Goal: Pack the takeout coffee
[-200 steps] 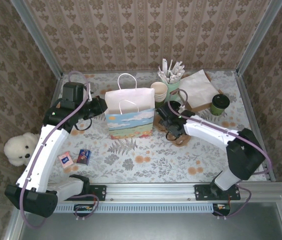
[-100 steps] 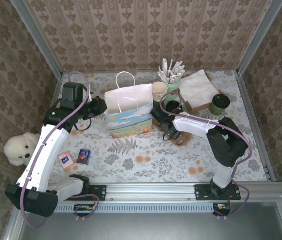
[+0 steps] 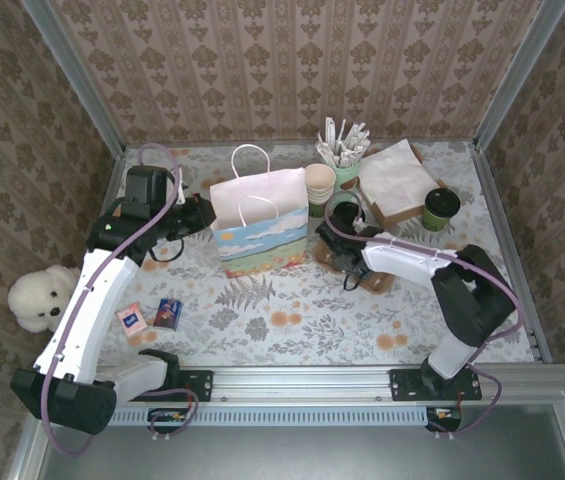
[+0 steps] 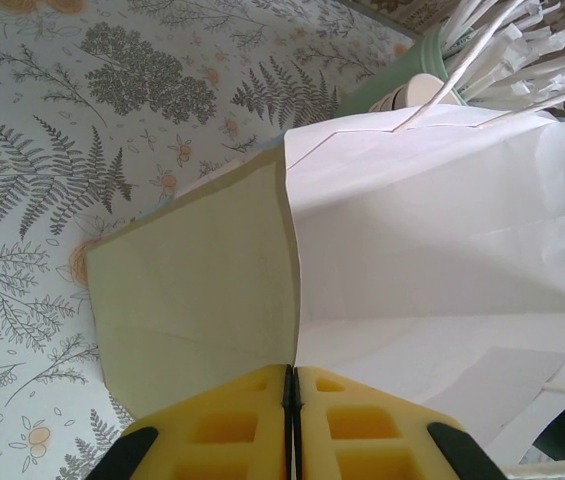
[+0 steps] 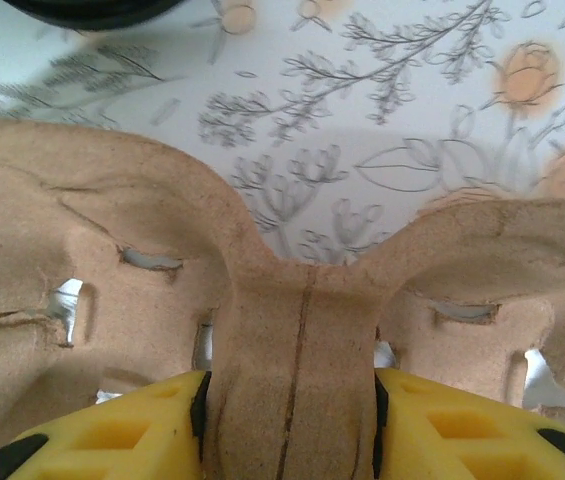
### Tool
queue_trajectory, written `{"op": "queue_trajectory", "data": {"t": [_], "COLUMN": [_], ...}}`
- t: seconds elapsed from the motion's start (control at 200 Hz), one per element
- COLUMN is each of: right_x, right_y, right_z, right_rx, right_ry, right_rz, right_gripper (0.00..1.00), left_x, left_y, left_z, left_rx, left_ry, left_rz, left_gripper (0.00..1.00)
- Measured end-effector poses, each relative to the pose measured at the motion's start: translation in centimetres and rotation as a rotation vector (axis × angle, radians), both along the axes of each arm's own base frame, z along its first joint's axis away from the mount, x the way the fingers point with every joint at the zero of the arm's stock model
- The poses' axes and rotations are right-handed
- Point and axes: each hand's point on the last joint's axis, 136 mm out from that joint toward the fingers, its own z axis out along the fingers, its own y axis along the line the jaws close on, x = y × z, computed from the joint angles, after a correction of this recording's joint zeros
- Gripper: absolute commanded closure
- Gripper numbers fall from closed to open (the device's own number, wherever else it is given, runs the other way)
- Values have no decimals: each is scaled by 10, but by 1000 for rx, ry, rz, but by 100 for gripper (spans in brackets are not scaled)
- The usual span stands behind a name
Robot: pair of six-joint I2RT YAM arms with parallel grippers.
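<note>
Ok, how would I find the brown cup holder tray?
Start at the tall paper bag mid-table. Just right of it, the right gripper pinches a brown pulp tray. It's low and bumpy, unlike the upright cream cups behind.

In your top view the right arm (image 3: 402,258) covers most of the carrier tray (image 3: 378,282). Right wrist cam crops the tray at both sides and the bottom; the dark shape (image 5: 92,8) at the top edge is blurred, possibly a lid. Left wrist: paper bag (image 4: 432,260) hides most of the green cup (image 4: 397,88).
</note>
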Motion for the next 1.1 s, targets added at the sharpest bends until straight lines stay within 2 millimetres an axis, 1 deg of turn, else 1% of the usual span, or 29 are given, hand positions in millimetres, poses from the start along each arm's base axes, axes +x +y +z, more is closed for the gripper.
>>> {"op": "queue_trajectory", "data": {"t": [0.055, 0.11, 0.19, 0.285, 0.42, 0.585, 0.635, 0.66, 0.725, 0.79, 0.845, 0.995, 1.1], "right_x": [-6, -11, -17, -23, -34, -47, -50, -51, -54, -56, -55, -48, -43], "right_y": [-8, -14, -17, -16, -15, -18, -20, -21, -23, -23, -22, -17, -14], "right_z": [1, 5, 10, 14, 10, 6, 4, 2, 0, 2, 6, 21, 23], "right_rx": [-9, -18, -32, -52, -76, -101, -107, -110, -111, -97, -73, 21, 57], "right_ry": [14, 23, 41, 69, 133, 199, 211, 218, 226, 217, 191, 83, 52], "right_rz": [45, 99, 192, 302, 434, 526, 531, 536, 533, 510, 464, 317, 270], "right_gripper": [57, 64, 67, 64, 60, 52, 48, 42, 33, 28, 25, 24, 26], "left_x": [0, 1, 1, 3, 4, -3, -6, -6, -7, -7, -6, -2, 1], "left_y": [-1, -2, -4, -8, -15, -36, -42, -44, -47, -47, -46, -43, -41], "left_z": [-1, -3, -5, -6, -7, -7, -8, -8, -9, -9, -9, -12, -14], "left_rx": [-1, -3, -7, -20, -44, -75, -85, -89, -96, -98, -93, -82, -79], "left_ry": [5, 11, 21, 29, 45, 67, 81, 85, 94, 97, 95, 93, 95], "left_rz": [-3, -7, -14, -29, -43, -78, -83, -82, -75, -66, -62, -71, -85], "left_gripper": [89, 89, 90, 90, 90, 90, 89, 88, 85, 82, 81, 84, 86]}}
